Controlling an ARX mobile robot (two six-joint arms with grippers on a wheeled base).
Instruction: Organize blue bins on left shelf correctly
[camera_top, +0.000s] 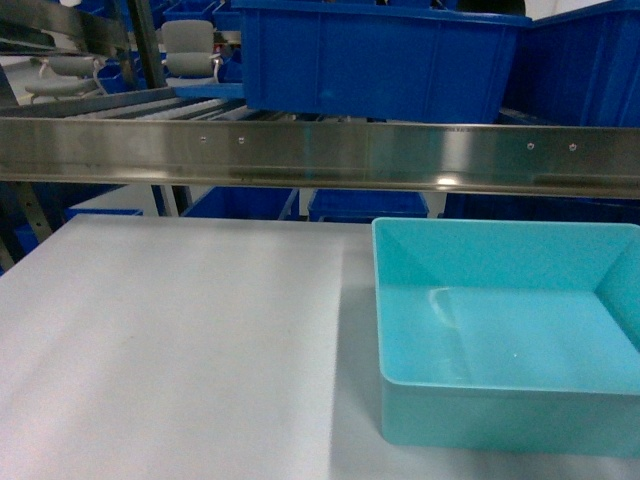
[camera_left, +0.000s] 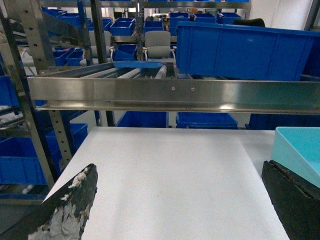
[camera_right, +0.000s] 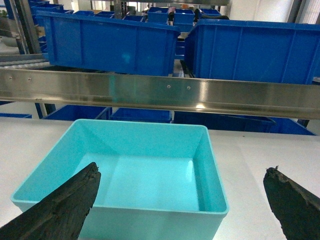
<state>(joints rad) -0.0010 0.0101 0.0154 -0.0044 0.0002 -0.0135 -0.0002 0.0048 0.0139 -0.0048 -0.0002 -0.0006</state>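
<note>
An empty pale turquoise bin (camera_top: 500, 420) sits on the white table at the right, below the front rail of the steel shelf ahead (camera_top: 320, 150). Neither gripper shows in the head view. In the right wrist view my right gripper (camera_right: 182, 167) hangs open just in front of the bin's near wall (camera_right: 150, 222); one finger (camera_right: 65, 205) is before its left part and the other (camera_right: 295, 205) is over the table to its right. My left gripper (camera_left: 179, 166) is open over bare table, with a corner of the bin (camera_left: 300, 150) behind its right finger (camera_left: 295, 195).
Royal-blue crates (camera_top: 380, 60) (camera_right: 250, 50) stand on the shelf's roller tier above the rail. More blue crates (camera_left: 145, 119) fill the lower tiers and the racks behind. An office chair (camera_left: 159, 47) stands beyond the shelf. The white table (camera_top: 170, 340) stretches left of the bin.
</note>
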